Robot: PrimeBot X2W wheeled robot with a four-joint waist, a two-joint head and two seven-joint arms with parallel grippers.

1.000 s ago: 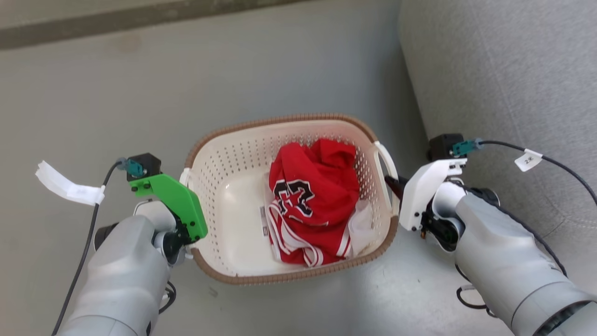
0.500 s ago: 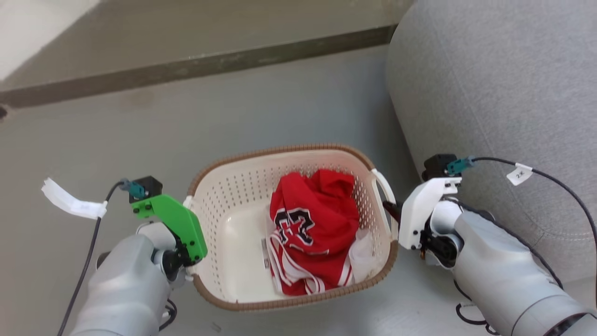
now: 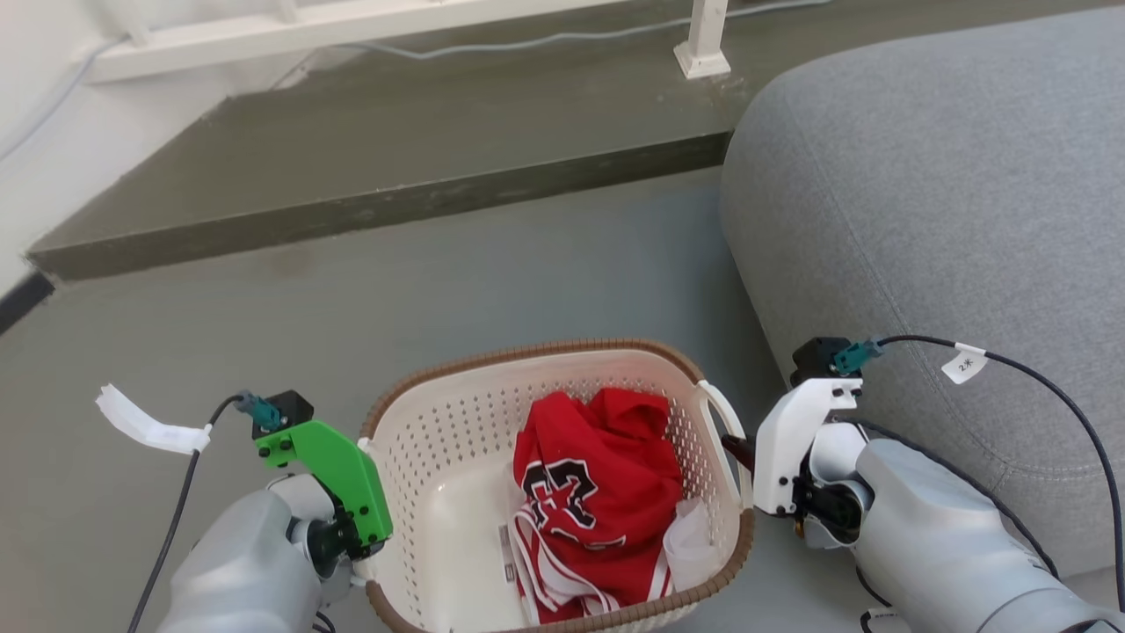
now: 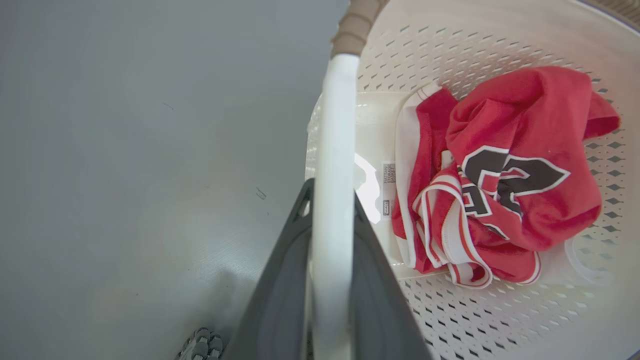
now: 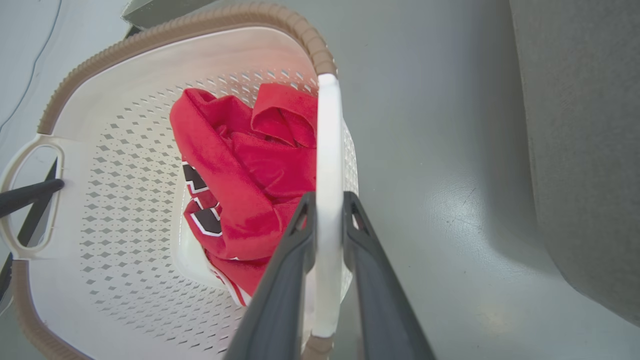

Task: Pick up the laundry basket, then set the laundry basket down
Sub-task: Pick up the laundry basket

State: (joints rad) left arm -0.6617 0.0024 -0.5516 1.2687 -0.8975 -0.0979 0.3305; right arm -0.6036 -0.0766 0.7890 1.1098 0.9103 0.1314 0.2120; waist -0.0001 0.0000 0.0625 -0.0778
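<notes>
Since each of my jaw pairs is closed tight on a handle, I judge the grasp done. My left gripper (image 4: 332, 202) pinches the left handle (image 4: 334, 125) and my right gripper (image 5: 330, 207) the right handle (image 5: 329, 140), each white bar squeezed between two dark fingers. The basket (image 3: 527, 352) hangs between my forearms, low in the head view, over the grey floor (image 3: 439, 281) and near the sofa (image 3: 923, 220) on my right. Whether its bottom is clear of the floor I cannot tell. It looks level, so I take the lift to be under way, with the setting down all left to do.

The walls are smooth cream plastic, pierced with rows of small diamond holes and rounded at the corners. The rim is a brown ribbed band that imitates weave. The handles are slim, glossy loops, slippery, I expect. Inside lies a crumpled red jersey (image 3: 598, 492), soft, trimmed white with black numerals. The sofa is coarse grey cloth, bulging and rounded.
</notes>
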